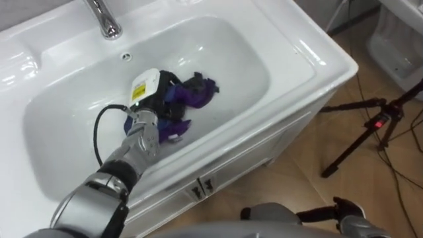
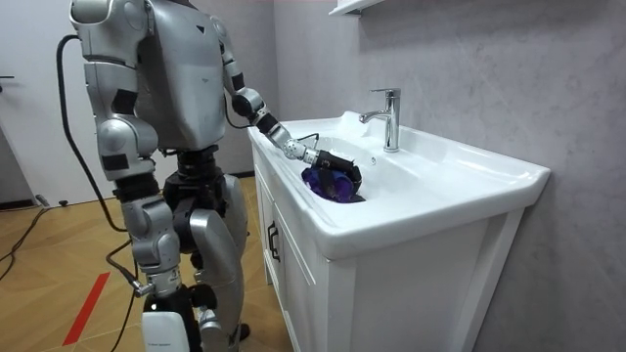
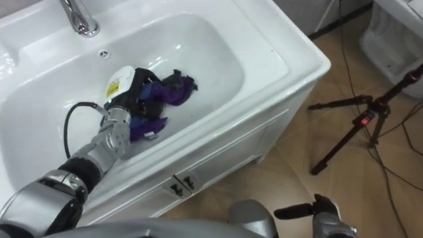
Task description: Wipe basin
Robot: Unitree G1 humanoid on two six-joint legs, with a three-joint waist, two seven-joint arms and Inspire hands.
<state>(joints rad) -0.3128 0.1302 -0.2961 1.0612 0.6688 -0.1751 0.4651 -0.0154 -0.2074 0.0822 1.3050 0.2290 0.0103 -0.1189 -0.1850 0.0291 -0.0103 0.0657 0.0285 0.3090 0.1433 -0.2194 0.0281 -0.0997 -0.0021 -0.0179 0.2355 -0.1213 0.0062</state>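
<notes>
Left hand (image 1: pixel 153 96) clutching purple cloth (image 1: pixel 198 91), white basin (image 1: pixel 317 56), tap (image 1: pixel 106 23)

The cloth (image 1: pixel 196 91) lies in the middle of the basin (image 1: pixel 317 61), under the left hand (image 1: pixel 151 91) reaching in over the near edge. The tap (image 1: pixel 106 20) stands on the far rim. A tripod (image 1: pixel 370 125) stands on the floor (image 1: pixel 297 168), right of the basin

Silver-grey shell being shown on torso, arms, legs; black joints being seen between segments; black cable being looped at left wrist; left hand (image 1: pixel 158 99) being cased in black, white-yellow tag.
</notes>
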